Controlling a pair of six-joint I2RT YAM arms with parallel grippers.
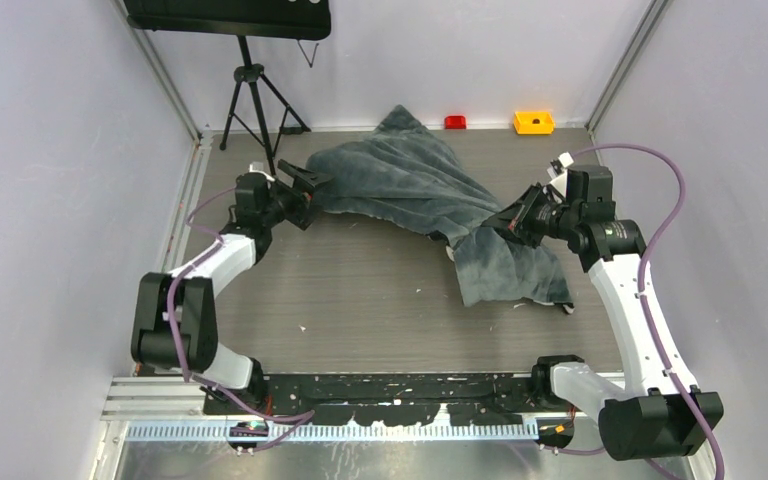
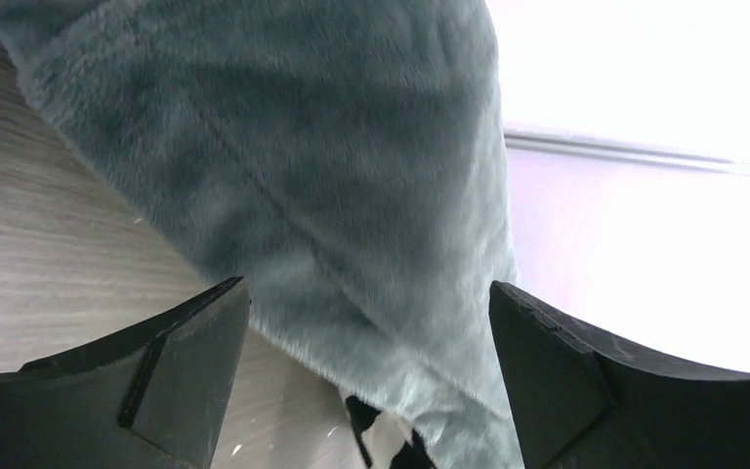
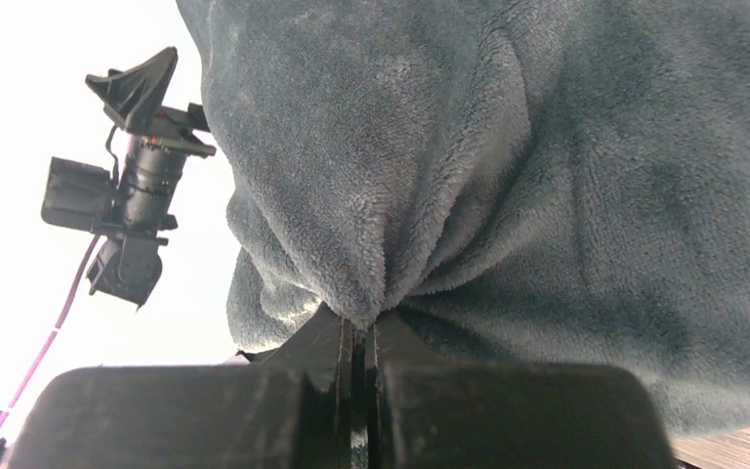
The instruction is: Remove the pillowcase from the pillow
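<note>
- The pillowcase [image 3: 508, 147] runs off the top and right edges of the right wrist view.
- A black-and-white bit [image 2: 383, 442] is cut off at the bottom of the left wrist view.

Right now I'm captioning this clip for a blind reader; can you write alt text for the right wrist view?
The right gripper, its fingers shut, pinches a bunched fold of the dark grey fuzzy pillowcase, which fills most of the view. The left arm shows small at the left against a bright background.

No readable text, label, brand, number or sign shows in any view.
</note>
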